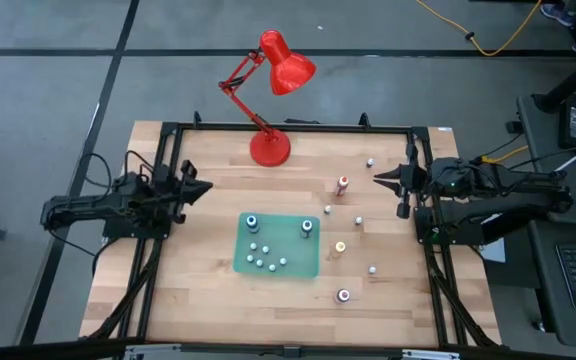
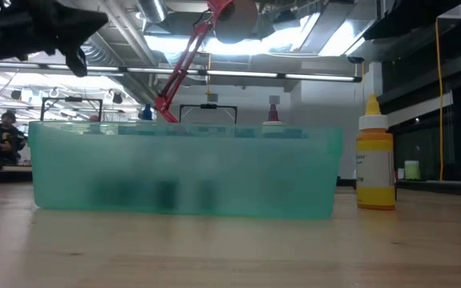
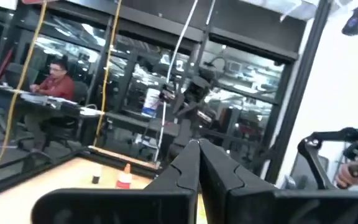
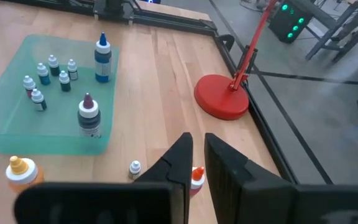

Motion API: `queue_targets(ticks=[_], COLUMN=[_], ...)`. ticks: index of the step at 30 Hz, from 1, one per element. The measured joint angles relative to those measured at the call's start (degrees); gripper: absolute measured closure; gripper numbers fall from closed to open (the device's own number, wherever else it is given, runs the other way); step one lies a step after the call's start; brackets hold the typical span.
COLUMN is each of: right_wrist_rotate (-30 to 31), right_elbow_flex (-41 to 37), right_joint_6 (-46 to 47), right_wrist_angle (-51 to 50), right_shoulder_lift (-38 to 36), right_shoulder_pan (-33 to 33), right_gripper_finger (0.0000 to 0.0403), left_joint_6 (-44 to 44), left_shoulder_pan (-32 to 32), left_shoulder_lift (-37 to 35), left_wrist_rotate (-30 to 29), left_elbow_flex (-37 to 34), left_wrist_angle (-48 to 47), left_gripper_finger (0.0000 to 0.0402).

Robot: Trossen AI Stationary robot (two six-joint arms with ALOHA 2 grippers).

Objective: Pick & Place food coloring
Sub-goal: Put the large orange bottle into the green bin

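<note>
Food coloring bottles [image 4: 48, 79], tiny and pale-capped, stand in translucent green tray [image 4: 5, 124].

Glaring from bright ceiling strip lights [image 2: 238, 44] in the low view; blurring the near green tray [image 2: 186, 172]; casting soft shadows elsewhere.

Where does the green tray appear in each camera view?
High view: green tray at the middle of the wood, near the red lamp.
Low view: across the foreground, lamp behind.
Left wrist view: not in it.
Right wrist view: in view, apart from the lamp's base.
</note>
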Motion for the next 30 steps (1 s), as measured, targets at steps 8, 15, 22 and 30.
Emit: queue_targets(ticks=[8,15,22,30], right_wrist_rotate=[0.0,0.0,0.0,-0.1], right_elbow_flex=[0.0,0.0,0.0,0.0], right_joint_6=[3.5,4.0,5.3,6.6], right_wrist_angle=[-0.5,-0.5,-0.5,-0.6], right_shoulder_lift=[0.1,0.2,0.3,0.3], right_shoulder_pan=[0.0,0.0,0.0,0.0], right_gripper_finger=[0.0357,0.0357,0.0357,0.0357], left_joint_6=[5.8,10.3,11.8,12.5], left_shoulder_pan=[-2.3,-2.6,-2.7,-2.8], left_shoulder_lift=[-0.8,-0.5,-0.2,2.5], left_wrist_rotate=[0.0,0.4,0.0,0.0], left_elbow_flex=[-0.6,-0.6,-0.6,-0.6], left_wrist_angle=[-11.1,-19.4,-19.6,-19.7], left_gripper_finger=[0.0399,0.0399,0.0398,0.0397])
